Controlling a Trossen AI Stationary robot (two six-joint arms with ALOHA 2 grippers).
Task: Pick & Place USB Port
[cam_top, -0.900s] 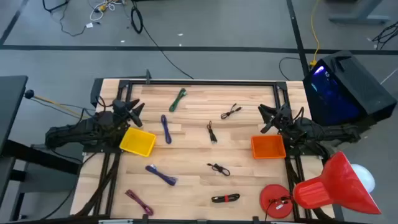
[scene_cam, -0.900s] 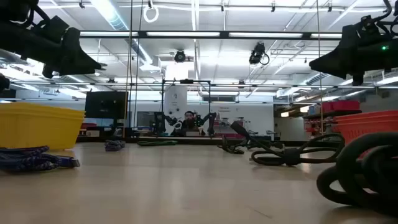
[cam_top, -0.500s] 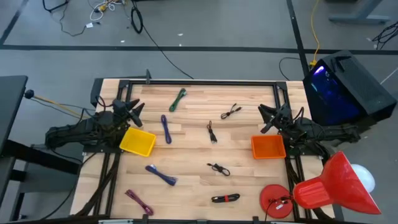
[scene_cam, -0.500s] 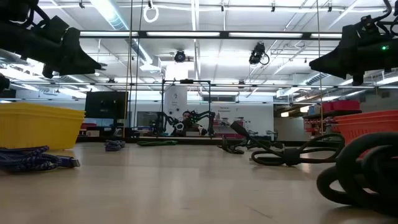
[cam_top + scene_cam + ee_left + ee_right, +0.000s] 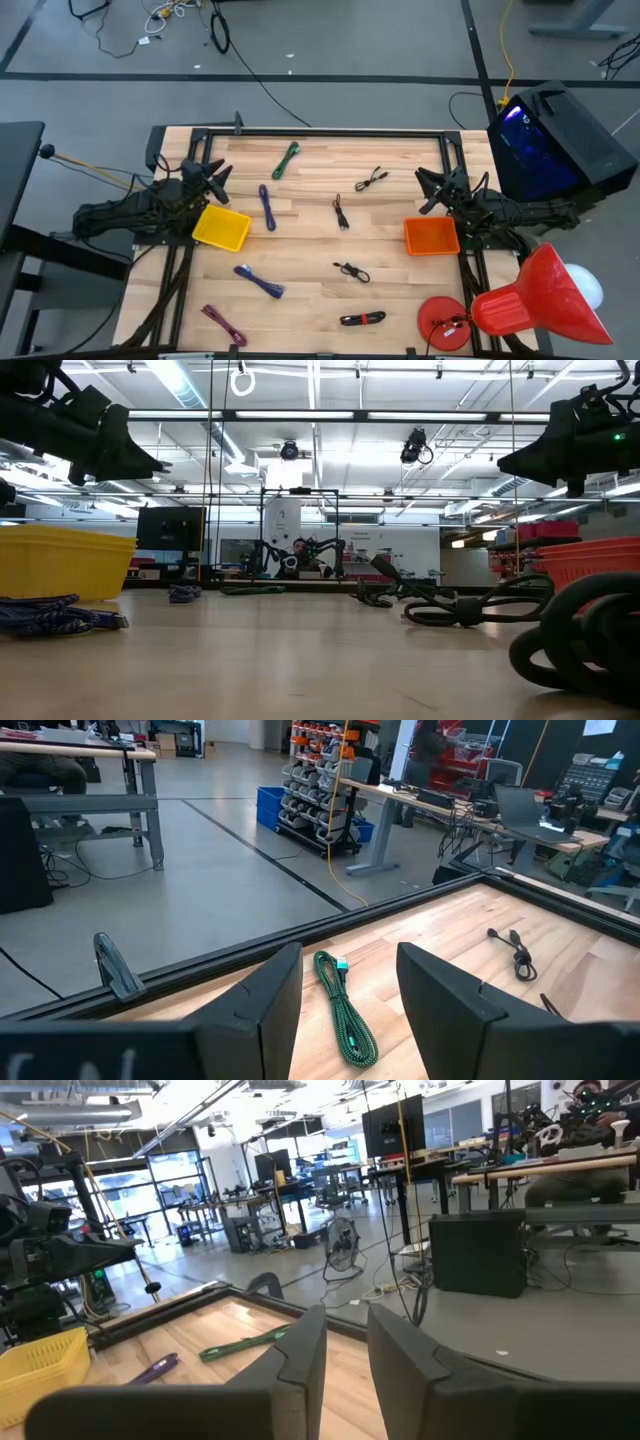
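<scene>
Several USB cables lie flat on the wooden table: a green one (image 5: 288,160) near the far edge, a blue one (image 5: 267,207), small black ones (image 5: 372,179) (image 5: 341,212) (image 5: 351,271), a purple-blue one (image 5: 258,281), a maroon one (image 5: 224,324) and a black-red one (image 5: 363,319). My left gripper (image 5: 215,176) hovers open beyond the far end of the yellow bin (image 5: 222,228); its wrist view looks past the fingers at the green cable (image 5: 345,1015). My right gripper (image 5: 430,188) hovers open beyond the orange bin (image 5: 431,236), holding nothing.
A red disc (image 5: 445,322) and a red cone-shaped object (image 5: 535,295) sit at the table's near right corner. A dark frame rail (image 5: 320,132) runs along the far edge. Cables lie between the two bins. In the low view a coiled black cable (image 5: 575,630) looms near right.
</scene>
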